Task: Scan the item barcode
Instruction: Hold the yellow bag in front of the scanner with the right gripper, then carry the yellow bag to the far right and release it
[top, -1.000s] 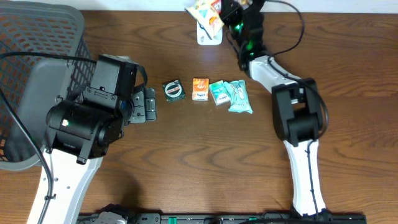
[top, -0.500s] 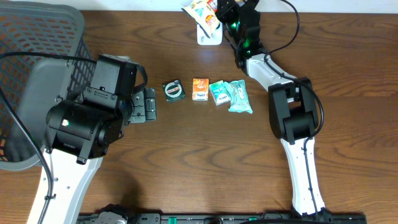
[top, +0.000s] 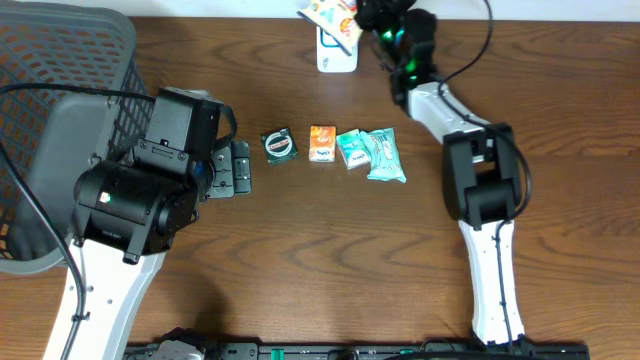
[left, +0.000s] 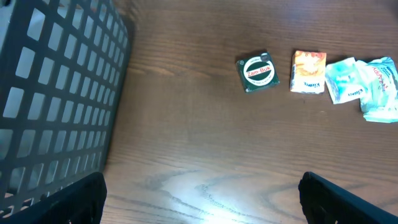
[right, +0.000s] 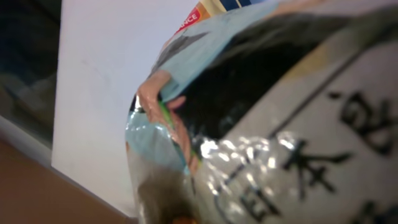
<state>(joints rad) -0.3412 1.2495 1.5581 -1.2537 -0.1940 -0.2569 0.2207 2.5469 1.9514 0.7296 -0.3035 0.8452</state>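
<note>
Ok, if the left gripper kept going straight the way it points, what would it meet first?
Probably bare table first, since the left gripper seems angled down. Beyond that, the green Zam-Buk tin is nearest, slightly off the centre line between the open fingers; depth is unclear.

left gripper (left: 202, 200) spread — right gripper (top: 368, 14) clamped

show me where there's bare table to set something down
Free: wood in front of the green tin, orange box and teal packets, between the left arm and right arm. Crowded: that row, the white device.
</note>
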